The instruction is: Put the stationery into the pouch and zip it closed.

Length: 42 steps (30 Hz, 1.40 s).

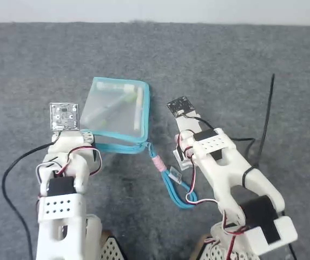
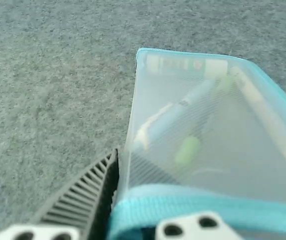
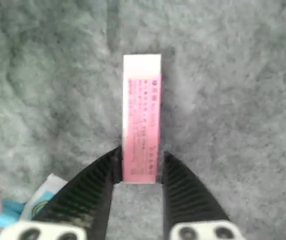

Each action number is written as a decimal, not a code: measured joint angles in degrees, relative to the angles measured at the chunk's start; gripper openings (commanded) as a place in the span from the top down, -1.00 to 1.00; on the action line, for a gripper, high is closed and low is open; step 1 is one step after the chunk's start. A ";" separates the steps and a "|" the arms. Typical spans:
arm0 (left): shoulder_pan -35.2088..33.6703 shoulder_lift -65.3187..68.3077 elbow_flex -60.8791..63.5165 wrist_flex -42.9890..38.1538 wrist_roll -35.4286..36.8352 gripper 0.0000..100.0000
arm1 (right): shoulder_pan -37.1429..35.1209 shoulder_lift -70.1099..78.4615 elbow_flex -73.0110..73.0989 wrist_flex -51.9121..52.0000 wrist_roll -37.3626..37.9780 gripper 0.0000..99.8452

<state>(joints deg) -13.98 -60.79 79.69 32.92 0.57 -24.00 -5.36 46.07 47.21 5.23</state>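
Note:
A translucent pouch [image 1: 117, 111] with teal trim lies flat on the grey mat, with pens and a white tube inside. The left wrist view shows the pouch [image 2: 202, 130] holding a blue-white pen [image 2: 175, 117] and a green piece [image 2: 187, 150]. My left gripper [image 1: 90, 136] [image 2: 120, 170] is shut on the pouch's near corner by the teal edge, and its far finger is hidden. A pink-sleeved white eraser [image 3: 142, 100] lies on the mat. My right gripper [image 3: 140, 155] is shut on its near end, right of the pouch [image 1: 182, 157].
A teal strap with a pink piece [image 1: 157, 161] and a small tag [image 1: 175, 174] trails from the pouch's zip corner between the arms. Black cables [image 1: 265, 119] run along the right side. Open mat lies beyond and left of the pouch.

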 measured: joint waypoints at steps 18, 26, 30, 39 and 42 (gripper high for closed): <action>12.75 0.00 0.00 0.00 0.18 0.98 | -8.00 -38.33 -4.84 28.31 11.34 0.99; 16.00 0.00 0.00 0.00 0.26 0.98 | -11.69 -23.21 -15.82 28.75 11.25 0.99; 16.00 0.00 0.00 0.00 0.26 0.98 | -11.96 -14.24 -21.89 29.71 9.93 0.99; 16.00 0.00 0.00 0.00 0.35 0.98 | -18.29 -20.22 -26.02 40.62 10.73 0.99; 16.09 0.00 0.00 0.00 0.35 0.98 | -19.96 -21.98 -23.65 42.29 13.45 0.99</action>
<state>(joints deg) 2.11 -60.79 79.69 32.92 0.92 -43.96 -27.34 22.42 89.49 18.68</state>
